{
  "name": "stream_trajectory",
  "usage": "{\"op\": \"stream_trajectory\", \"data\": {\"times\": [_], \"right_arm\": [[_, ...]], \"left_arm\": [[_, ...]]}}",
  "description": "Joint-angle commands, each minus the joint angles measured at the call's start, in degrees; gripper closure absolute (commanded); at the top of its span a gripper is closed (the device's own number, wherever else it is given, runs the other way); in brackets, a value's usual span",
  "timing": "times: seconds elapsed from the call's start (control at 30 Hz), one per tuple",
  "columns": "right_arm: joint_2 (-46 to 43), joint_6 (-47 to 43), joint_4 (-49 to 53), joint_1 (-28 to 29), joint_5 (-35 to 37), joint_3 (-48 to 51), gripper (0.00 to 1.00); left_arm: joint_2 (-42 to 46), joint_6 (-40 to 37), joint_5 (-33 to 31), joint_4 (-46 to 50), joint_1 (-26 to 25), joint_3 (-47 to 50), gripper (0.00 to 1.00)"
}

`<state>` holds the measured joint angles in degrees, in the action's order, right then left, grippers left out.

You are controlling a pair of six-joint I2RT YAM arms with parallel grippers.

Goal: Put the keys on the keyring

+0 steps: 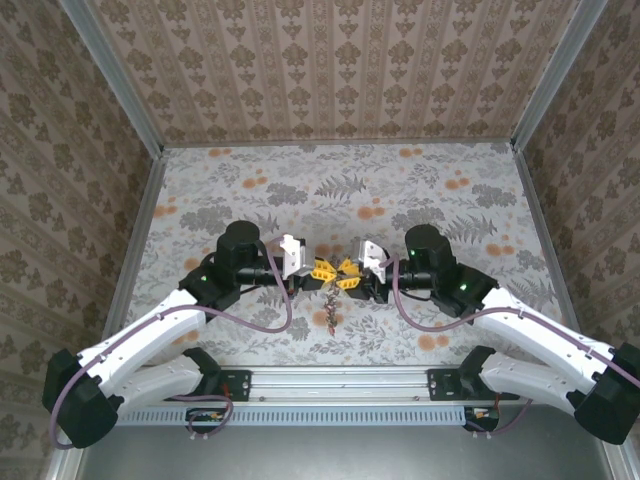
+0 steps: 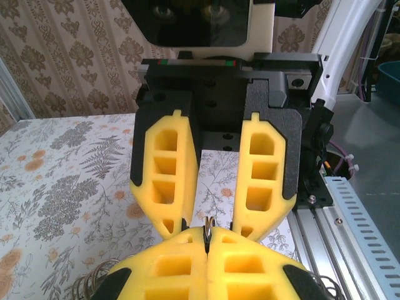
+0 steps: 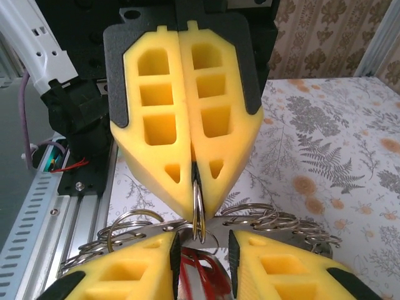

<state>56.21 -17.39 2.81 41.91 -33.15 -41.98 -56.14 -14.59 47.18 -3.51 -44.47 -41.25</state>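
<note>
Right at the middle of the floral tabletop (image 3: 350, 125), the two arms meet tip to tip. The left tool (image 3: 195, 194) is fully closed, its yellow fingers (image 3: 156, 106) pressed together along their whole length, and it pinches the keyring (image 3: 199, 215) at the tips. The ring is seen edge-on, hanging straight down from the grip and clear of the tabletop. Opposite it, the right tool (image 3: 201, 242) stands partly open, with one yellow finger on each side of the ring's lower edge. A red-headed key (image 3: 201, 272) sits low in the gap between those fingers, just under the ring. Whether the pads actually press on it cannot be told, nor whether the key touches the ring. Loose linked metal rings (image 3: 275, 222) fan out to either side behind the right tool's fingertips, some overlapping one another. From above, a thin strand of small pieces (image 1: 330, 312) hangs below the meeting point of the two tools, towards the aluminium rail (image 1: 340, 385) that carries the arm bases.
</note>
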Motion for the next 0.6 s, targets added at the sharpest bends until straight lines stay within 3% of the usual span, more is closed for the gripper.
{"op": "stream_trajectory", "data": {"times": [0.0,0.13,0.57], "right_arm": [[-1.3,0.3,-0.7,0.3,-1.0,2.7,0.7],[-3.0,0.3,-0.1,0.3,-0.6,4.4,0.72],[0.2,3.4,-6.1,0.4,-3.2,4.9,0.64]], "left_arm": [[0.4,0.5,1.8,-4.1,0.4,-1.0,1.0],[0.3,0.6,2.0,-4.2,0.6,-1.0,1.0],[0.2,0.8,2.7,-4.7,0.6,-1.2,1.0]]}}
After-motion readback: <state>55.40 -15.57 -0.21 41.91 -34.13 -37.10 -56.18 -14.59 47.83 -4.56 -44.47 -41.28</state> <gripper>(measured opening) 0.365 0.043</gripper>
